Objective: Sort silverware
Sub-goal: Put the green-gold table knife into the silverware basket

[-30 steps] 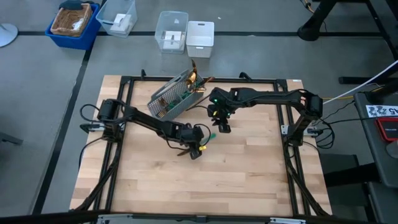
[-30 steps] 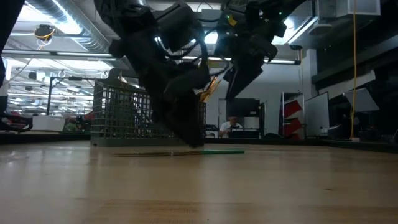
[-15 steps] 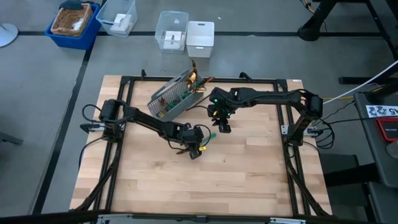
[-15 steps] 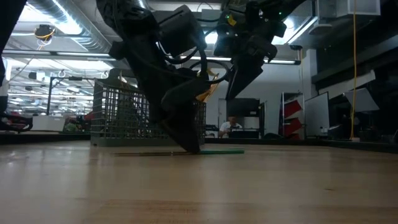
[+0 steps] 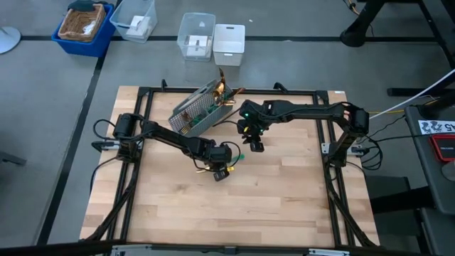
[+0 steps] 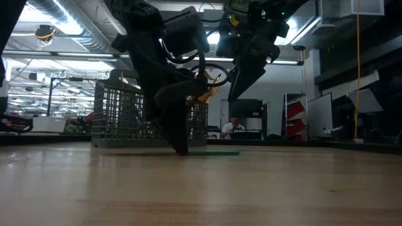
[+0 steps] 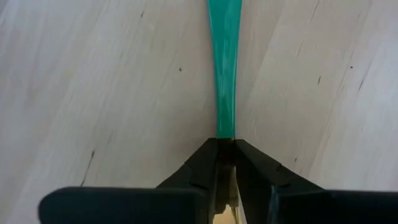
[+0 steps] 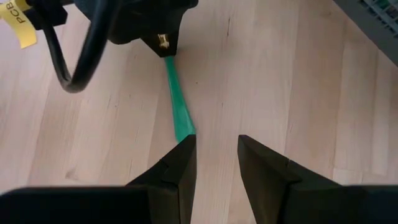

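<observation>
One piece of silverware with a slim teal-green handle (image 5: 237,157) lies flat on the wooden table near its middle; its head shows out to the left from under my left gripper (image 5: 219,172). That gripper stands steeply over the piece and is shut on it. My right gripper (image 5: 254,146) hangs open above the table just beyond the handle's free end (image 8: 180,124), touching nothing. A grey mesh caddy (image 5: 197,112) stands behind them at the far side, with several gold-headed pieces (image 5: 225,91) sticking out of its right end. My left gripper pinches the piece between its two fingers where the teal handle narrows into the gold neck (image 7: 225,134). The fingers come from above, pointing steeply down, one on each side of the slim shaft. The piece lies flat on the table, its handle (image 6: 217,152) stretching away from the fingertips.
Black frame rails (image 5: 146,135) run along the table's edges. Beyond the far edge on the floor stand a blue bin (image 5: 84,27), clear containers (image 5: 195,35) and a white box (image 5: 229,43). Bare wood lies toward the near edge (image 5: 234,213).
My left gripper has tipped more steeply downward over the piece on the table, its fingertips swinging toward the head end, and its fingers have come together on the piece. The piece stays flat on the table. My right gripper has kept still.
</observation>
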